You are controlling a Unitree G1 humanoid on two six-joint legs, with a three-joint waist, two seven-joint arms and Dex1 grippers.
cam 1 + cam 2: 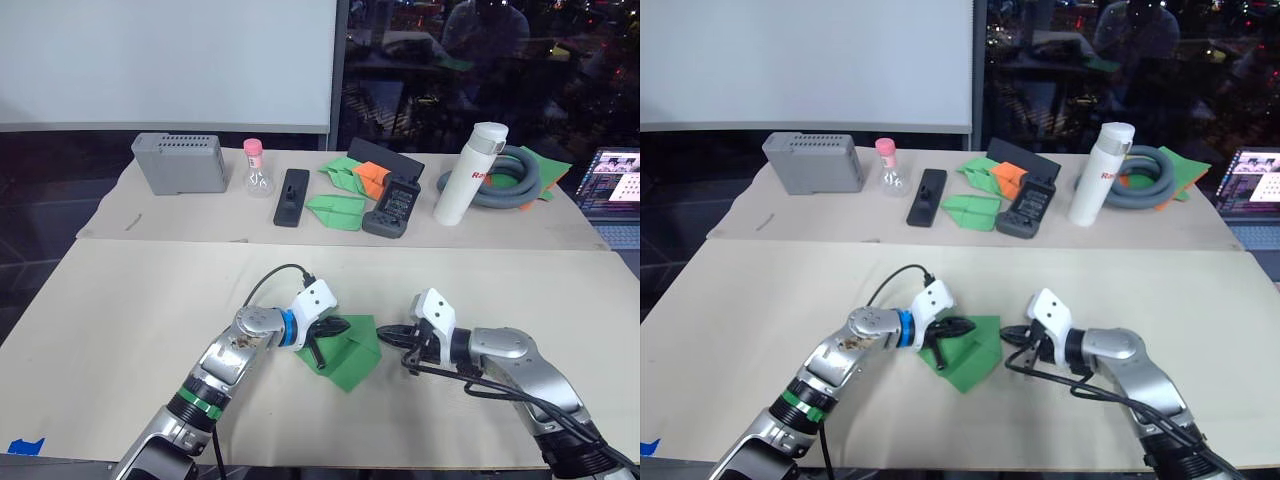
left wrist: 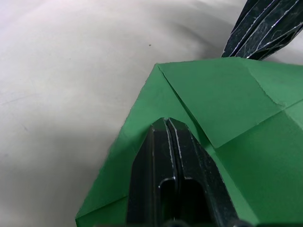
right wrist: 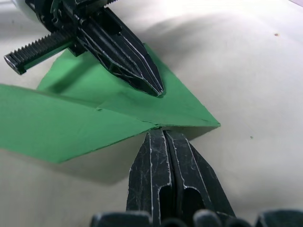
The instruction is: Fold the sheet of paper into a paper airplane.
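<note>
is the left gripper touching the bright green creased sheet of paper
Touching. In the right wrist view the left gripper, fingers shut, presses its tip onto the bright green creased sheet of paper.

Two green paper darts (image 1: 336, 210), one orange dart (image 1: 370, 178), one green sheet (image 1: 350, 352).

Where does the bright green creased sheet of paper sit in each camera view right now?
Left eye: bright green creased sheet of paper, low centre, between the pincers.
Right eye, low centre.
Left wrist, under the shut left pincer.
Right wrist, beyond the shut right pincer.
Shared landmark: left pincer.
</note>
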